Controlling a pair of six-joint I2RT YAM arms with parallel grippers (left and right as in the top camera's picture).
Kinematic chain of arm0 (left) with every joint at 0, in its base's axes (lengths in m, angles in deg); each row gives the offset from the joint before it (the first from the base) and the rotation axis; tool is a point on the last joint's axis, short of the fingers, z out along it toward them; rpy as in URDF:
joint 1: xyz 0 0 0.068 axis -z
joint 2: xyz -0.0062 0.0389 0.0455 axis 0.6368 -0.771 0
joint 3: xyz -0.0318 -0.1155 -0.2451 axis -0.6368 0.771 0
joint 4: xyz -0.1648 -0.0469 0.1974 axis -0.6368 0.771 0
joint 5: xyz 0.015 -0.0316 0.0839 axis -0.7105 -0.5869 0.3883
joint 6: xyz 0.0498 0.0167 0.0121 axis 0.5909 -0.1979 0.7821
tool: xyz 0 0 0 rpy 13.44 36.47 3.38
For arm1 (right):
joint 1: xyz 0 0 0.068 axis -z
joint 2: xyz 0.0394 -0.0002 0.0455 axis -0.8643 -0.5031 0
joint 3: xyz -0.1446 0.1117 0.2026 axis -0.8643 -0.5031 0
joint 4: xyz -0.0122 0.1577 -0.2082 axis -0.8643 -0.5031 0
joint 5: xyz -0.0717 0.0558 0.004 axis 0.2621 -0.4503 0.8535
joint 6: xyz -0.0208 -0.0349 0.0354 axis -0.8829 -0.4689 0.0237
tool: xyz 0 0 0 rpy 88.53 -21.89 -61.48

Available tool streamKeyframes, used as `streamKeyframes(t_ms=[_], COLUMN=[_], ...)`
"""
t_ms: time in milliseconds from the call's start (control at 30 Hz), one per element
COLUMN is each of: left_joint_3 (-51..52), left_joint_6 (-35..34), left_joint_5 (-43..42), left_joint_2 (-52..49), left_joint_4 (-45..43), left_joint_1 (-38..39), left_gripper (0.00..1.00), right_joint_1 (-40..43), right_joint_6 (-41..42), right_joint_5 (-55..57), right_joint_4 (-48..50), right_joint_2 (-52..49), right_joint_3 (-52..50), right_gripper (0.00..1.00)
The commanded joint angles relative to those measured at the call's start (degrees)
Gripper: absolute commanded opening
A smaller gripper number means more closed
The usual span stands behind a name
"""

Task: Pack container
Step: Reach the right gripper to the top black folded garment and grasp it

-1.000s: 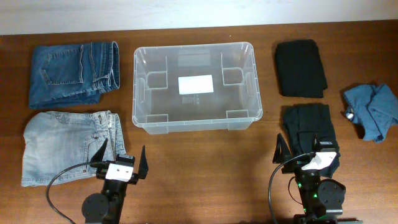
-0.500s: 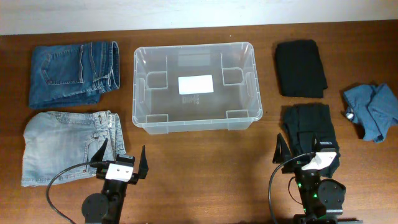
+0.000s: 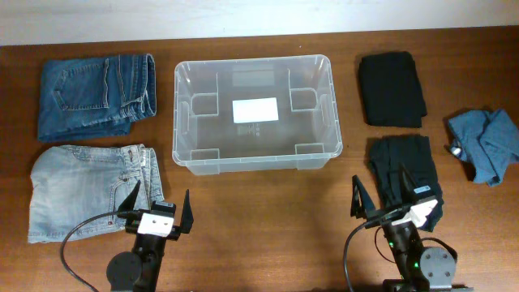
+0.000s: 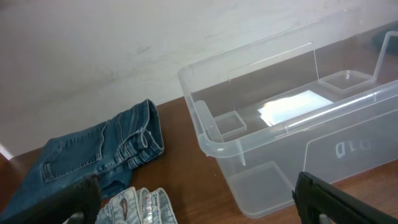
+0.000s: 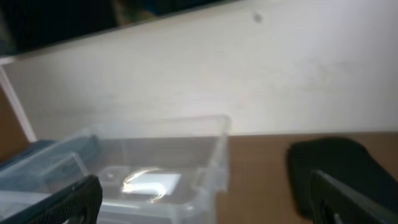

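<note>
The clear plastic container (image 3: 251,162) stands empty at mid-table, a white label on its base. My left gripper (image 3: 159,200) hovers open near the front edge, left of centre, beside a folded pair of light blue jeans (image 3: 81,191). In the left wrist view the container (image 4: 323,115) lies ahead to the right, with the light jeans (image 4: 140,205) just below. My right gripper (image 3: 379,191) is open at the front right, above a folded black garment (image 3: 405,158). The blurred right wrist view shows the container (image 5: 217,134) ahead on the left and a black garment (image 5: 336,168) on the right.
Dark blue jeans (image 3: 96,96) lie folded at the back left, also seen as dark jeans (image 4: 93,158) in the left wrist view. A second black folded garment (image 3: 392,89) sits right of the container. A crumpled blue shirt (image 3: 485,144) lies at the far right.
The right arm has shifted a little to the left and turned toward the container; its wrist view is motion-blurred. The left arm and all the clothes have stayed put.
</note>
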Motion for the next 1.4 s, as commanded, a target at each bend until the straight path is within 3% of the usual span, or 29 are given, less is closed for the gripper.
streamKeyframes(t_ms=[0, 100, 200, 367, 467, 567, 700, 1133, 1367], left_joint_3=[0.31, 0.31, 0.31, 0.31, 0.31, 0.31, 0.31, 0.31, 0.31], left_joint_6=[0.50, 0.50, 0.48, 0.50, 0.48, 0.50, 0.50, 0.48, 0.50], left_joint_5=[0.42, 0.42, 0.42, 0.42, 0.42, 0.42, 0.42, 0.42, 0.42], left_joint_2=[0.39, 0.39, 0.39, 0.39, 0.39, 0.39, 0.39, 0.39, 0.39], left_joint_4=[0.11, 0.11, 0.11, 0.11, 0.11, 0.11, 0.11, 0.11, 0.11], left_joint_1=[-0.35, -0.35, -0.35, -0.35, -0.35, -0.35, -0.35, -0.35, -0.35], left_gripper=[0.99, 0.99, 0.99, 0.99, 0.99, 0.99, 0.99, 0.99, 0.99], right_joint_1=[-0.35, -0.35, -0.35, 3.56, 9.88, 12.87, 15.52, 16.85, 16.79], right_joint_6=[-0.74, -6.40, -11.52, -13.51, -13.53, -13.46, -13.49, -22.93, -26.16], right_joint_5=[-2.71, 5.81, 13.33, 13.29, 7.32, 5.18, 5.20, 11.52, 12.15], right_joint_4=[1.49, -3.63, -14.62, -31.95, -50.49, -64.70, -75.87, -71.10, -63.73], right_joint_2=[0.42, -2.51, -13.51, -41.94, -65.11, -81.00, -95.38, -121.00, -127.62], right_joint_3=[5.42, 15.45, 28.09, 52.92, 77.99, 96.72, 112.24, 114.44, 114.44], right_gripper=[0.98, 0.99, 0.99, 0.99, 0.99, 0.98, 0.99, 0.99, 0.99])
